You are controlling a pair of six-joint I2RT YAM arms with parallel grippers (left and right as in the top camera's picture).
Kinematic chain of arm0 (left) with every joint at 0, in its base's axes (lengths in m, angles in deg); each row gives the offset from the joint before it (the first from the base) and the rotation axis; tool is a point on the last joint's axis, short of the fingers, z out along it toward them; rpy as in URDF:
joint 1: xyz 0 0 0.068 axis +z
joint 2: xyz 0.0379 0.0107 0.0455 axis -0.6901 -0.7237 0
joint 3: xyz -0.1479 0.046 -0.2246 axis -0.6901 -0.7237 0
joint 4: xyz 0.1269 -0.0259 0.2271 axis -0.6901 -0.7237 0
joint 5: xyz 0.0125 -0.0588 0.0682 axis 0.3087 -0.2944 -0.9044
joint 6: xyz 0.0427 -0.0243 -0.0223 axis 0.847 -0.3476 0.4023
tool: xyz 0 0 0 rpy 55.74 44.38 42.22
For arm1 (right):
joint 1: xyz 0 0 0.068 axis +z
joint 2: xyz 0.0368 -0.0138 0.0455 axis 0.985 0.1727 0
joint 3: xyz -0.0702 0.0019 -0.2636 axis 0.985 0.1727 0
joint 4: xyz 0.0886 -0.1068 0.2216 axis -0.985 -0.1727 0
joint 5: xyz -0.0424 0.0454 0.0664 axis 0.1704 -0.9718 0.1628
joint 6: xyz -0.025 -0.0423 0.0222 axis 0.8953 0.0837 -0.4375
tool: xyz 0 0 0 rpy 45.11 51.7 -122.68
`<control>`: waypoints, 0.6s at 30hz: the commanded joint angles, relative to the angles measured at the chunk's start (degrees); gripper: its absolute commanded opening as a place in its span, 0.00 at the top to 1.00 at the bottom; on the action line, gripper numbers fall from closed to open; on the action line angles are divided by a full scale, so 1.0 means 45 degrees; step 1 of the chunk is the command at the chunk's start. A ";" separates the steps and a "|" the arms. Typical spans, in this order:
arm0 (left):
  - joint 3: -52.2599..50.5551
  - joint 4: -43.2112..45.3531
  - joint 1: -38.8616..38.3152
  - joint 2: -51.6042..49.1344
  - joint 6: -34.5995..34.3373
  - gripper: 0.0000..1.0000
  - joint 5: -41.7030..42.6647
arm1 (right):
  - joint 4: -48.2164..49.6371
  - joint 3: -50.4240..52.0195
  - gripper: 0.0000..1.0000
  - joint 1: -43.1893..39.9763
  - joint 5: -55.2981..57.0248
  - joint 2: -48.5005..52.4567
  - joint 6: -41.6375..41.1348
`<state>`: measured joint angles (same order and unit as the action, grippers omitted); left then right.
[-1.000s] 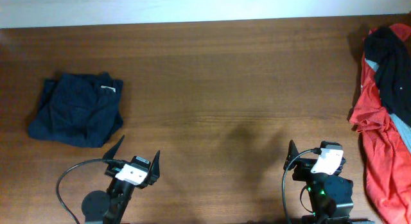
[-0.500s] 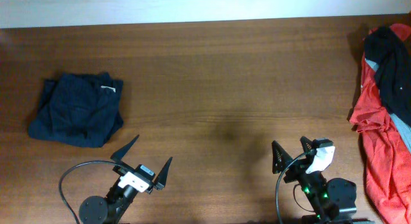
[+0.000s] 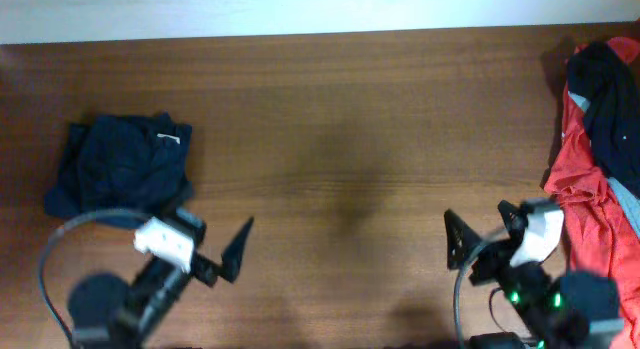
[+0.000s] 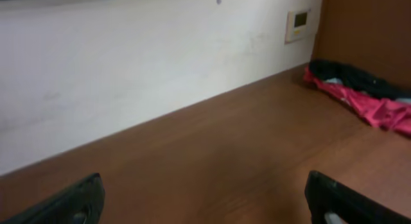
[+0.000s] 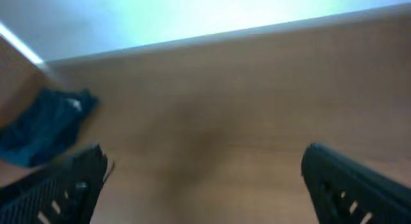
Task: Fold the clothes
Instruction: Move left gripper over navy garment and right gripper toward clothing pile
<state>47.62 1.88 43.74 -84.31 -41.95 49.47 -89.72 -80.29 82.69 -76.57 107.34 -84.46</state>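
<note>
I see a smooth, faintly glossy brown wooden desk (image 3: 330, 109), a matt, rumpled dark navy cloth garment (image 3: 120, 169) and crinkled red-orange cloth (image 3: 585, 214).

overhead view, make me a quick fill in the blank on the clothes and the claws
1. The navy shirt has a small ____ label.
2. The red shirt lies at the table's ____ edge.
3. The left claw and the right claw are both ____.
4. Draped over the red shirt is a ____ garment.

Missing words: white; right; open; black
</note>
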 commanded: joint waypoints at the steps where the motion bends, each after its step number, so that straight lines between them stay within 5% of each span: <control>1: 0.2375 -0.1137 -0.0044 -0.2467 -0.0199 0.01 -0.0228 | -0.1778 -0.2244 0.02 -0.0092 0.1093 0.2735 0.0223; 8: 0.5416 -0.3065 -0.0049 -0.5950 -0.0223 0.01 -0.0301 | -0.5396 -0.5867 0.01 -0.0092 -0.1375 0.7091 0.0238; 18: 0.5411 -0.3657 -0.0044 -0.7422 -0.0345 0.01 0.0049 | -0.5649 -0.7781 0.02 -0.1637 -0.0656 1.1298 -0.0889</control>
<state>70.85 -13.77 43.74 -117.66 -42.93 49.08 -115.45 -109.09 79.41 -80.02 154.27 -87.01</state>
